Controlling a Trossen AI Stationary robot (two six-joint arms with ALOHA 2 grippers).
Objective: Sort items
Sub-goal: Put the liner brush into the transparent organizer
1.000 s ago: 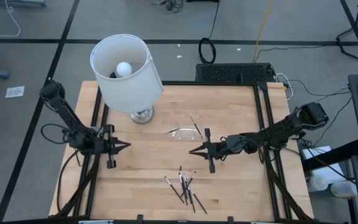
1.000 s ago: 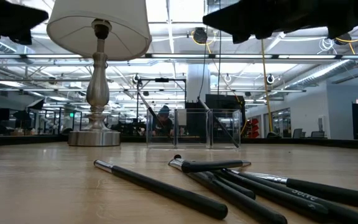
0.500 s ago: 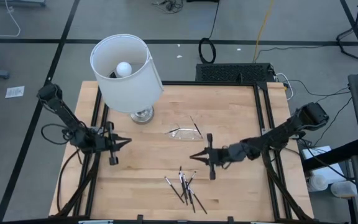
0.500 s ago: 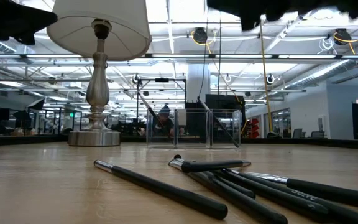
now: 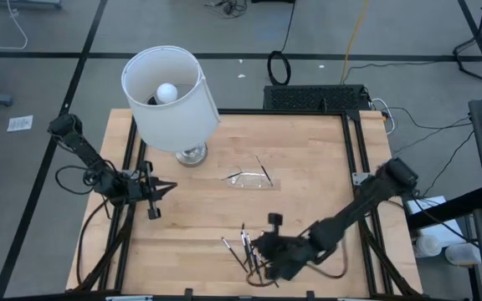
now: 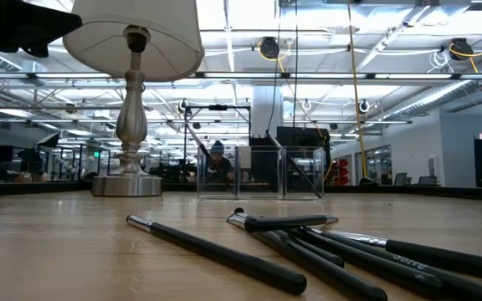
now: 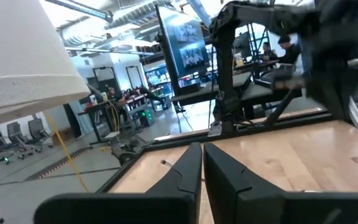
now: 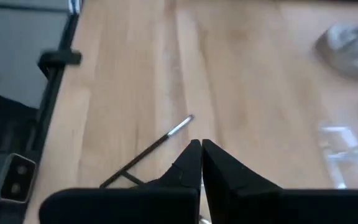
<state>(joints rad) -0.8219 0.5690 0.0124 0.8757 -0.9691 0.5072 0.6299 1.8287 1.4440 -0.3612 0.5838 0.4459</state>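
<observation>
High view: right fingers [image 5: 256,248] pressed together over the items [image 5: 245,244] near the table's front edge; left fingers [image 5: 171,187] nearly together

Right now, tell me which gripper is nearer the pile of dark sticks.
Right. The right gripper is over the pile of dark sticks near the table's front edge, fingers shut. The left gripper waits apart, toward the table's left side, in front of the lamp.
</observation>
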